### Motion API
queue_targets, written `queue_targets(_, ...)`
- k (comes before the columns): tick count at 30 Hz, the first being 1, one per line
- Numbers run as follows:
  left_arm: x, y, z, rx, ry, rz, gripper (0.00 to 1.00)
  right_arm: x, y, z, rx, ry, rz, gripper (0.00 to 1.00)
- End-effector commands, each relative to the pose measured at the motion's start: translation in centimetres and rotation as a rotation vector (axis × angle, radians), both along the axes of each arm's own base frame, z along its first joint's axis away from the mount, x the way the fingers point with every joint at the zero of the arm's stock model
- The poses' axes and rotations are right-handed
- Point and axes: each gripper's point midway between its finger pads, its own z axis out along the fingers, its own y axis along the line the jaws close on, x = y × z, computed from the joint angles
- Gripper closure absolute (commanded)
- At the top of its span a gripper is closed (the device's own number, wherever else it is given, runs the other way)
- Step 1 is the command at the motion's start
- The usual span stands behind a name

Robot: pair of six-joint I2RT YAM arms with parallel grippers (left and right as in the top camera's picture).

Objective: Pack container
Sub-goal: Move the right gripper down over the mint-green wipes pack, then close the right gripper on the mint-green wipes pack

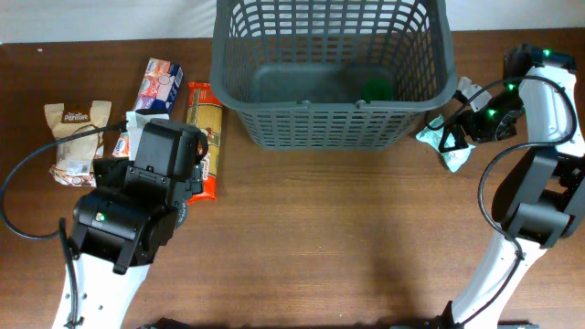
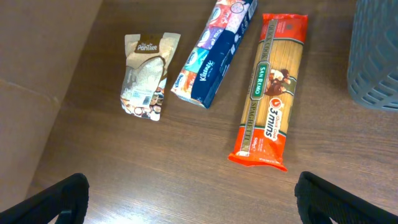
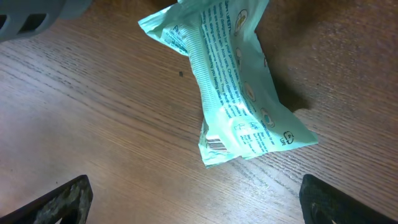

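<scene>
Sitting upright at the far middle of the wooden table (image 1: 320, 238), the dark grey shopping basket (image 1: 320, 123) is seen with its mouth facing up. Its long axis runs left to right in the overhead view, and its long slotted wall faces the arms. A small green item (image 1: 376, 89) is seen on the basket floor toward the right end; it is too small to be named.

The left gripper (image 2: 193, 204) is spread wide, with only the two dark fingertips (image 2: 62, 199) caught at the bottom corners of the left wrist view. Nothing is held and nothing is touched. Three packets are laid flat ahead of it, left of the basket. A red spaghetti packet (image 2: 267, 93) lies nearest the basket, its long axis running near to far. A blue Kleenex tissue pack (image 2: 214, 50) is set just beside it and tilted slightly. A beige pouch (image 2: 144, 74) lies farthest left, apart from the other two.

The right gripper (image 3: 205, 202) is also spread wide, and nothing is clamped. It is held low over the table just off the basket's right end. A mint-green packet (image 3: 239, 93) is laid flat ahead of the fingers, its long axis angled across the right wrist view. There is no contact between fingers and packet.
</scene>
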Motion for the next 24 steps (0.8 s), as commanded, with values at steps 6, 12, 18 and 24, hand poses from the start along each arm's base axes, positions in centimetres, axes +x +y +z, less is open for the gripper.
queue_targets(6,0.0,0.5,0.9,-0.001,-0.032,0.028,0.01,0.5,-0.7,-0.2,-0.040,-0.022,-0.011,0.01)
queue_targets(12,0.0,0.5,0.9,-0.001,-0.032,0.028,0.01,0.9,-1.2,-0.7,-0.071,-0.044,0.017,0.01)
queue_targets(18,0.0,0.5,0.9,-0.001,-0.032,0.028,0.01,1.7,-1.4,-0.7,-0.073,-0.084,0.052,0.01)
queue_targets(24,0.0,0.5,0.9,-0.001,-0.032,0.028,0.01,1.8,-1.4,-1.6,-0.073,-0.097,0.078,0.01)
